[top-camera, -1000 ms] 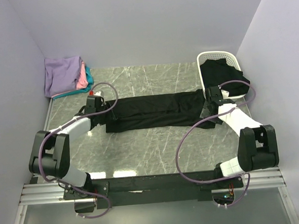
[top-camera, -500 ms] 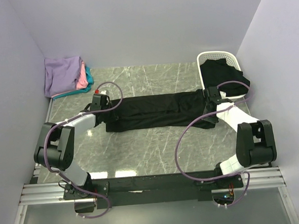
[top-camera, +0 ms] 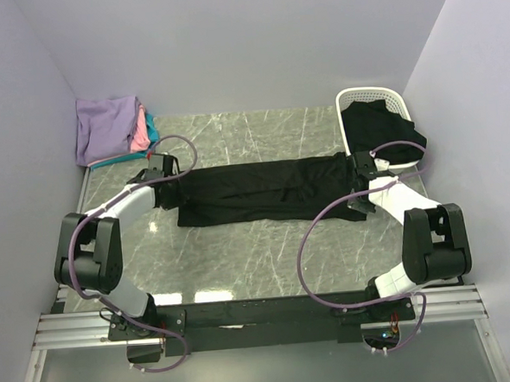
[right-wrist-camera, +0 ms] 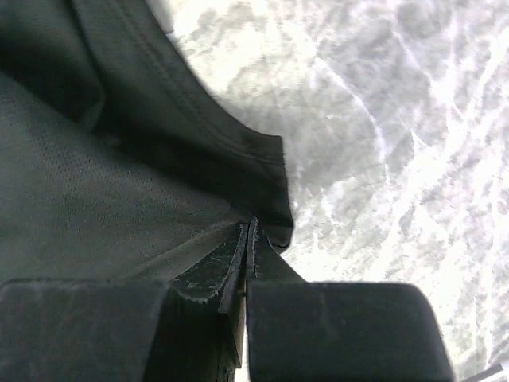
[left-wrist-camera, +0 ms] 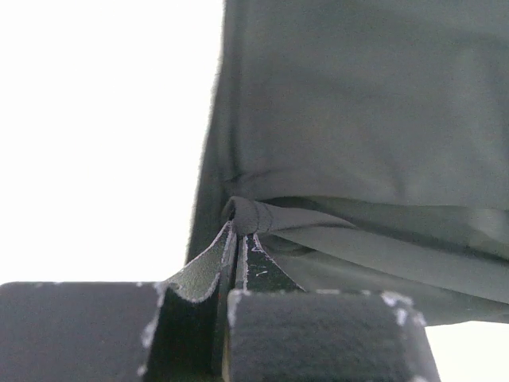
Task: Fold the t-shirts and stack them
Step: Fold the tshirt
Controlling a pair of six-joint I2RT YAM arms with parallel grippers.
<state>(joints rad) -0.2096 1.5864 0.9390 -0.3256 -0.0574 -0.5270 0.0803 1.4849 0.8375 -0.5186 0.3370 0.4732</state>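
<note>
A black t-shirt [top-camera: 263, 189] lies across the marble table as a long strip folded lengthwise. My left gripper [top-camera: 172, 182] is at its left end. In the left wrist view that gripper [left-wrist-camera: 238, 227] is shut, pinching a bunched fold of the black cloth [left-wrist-camera: 358, 119]. My right gripper [top-camera: 358, 171] is at the shirt's right end. In the right wrist view it [right-wrist-camera: 250, 231] is shut on the hemmed edge of the cloth [right-wrist-camera: 95, 183]. Folded lavender [top-camera: 106, 126], pink [top-camera: 139, 129] and teal [top-camera: 151, 128] t-shirts are stacked at the back left corner.
A white perforated basket [top-camera: 366, 91] stands at the back right with more black cloth [top-camera: 381, 131] spilling out, just behind my right gripper. Purple cables loop above both arms. Walls close in the table [top-camera: 268, 259] on the left, back and right.
Both grippers have shut on the ends of the black shirt. The left arm has moved slightly outward to the left, and the shirt's left end has shifted slightly with it.
</note>
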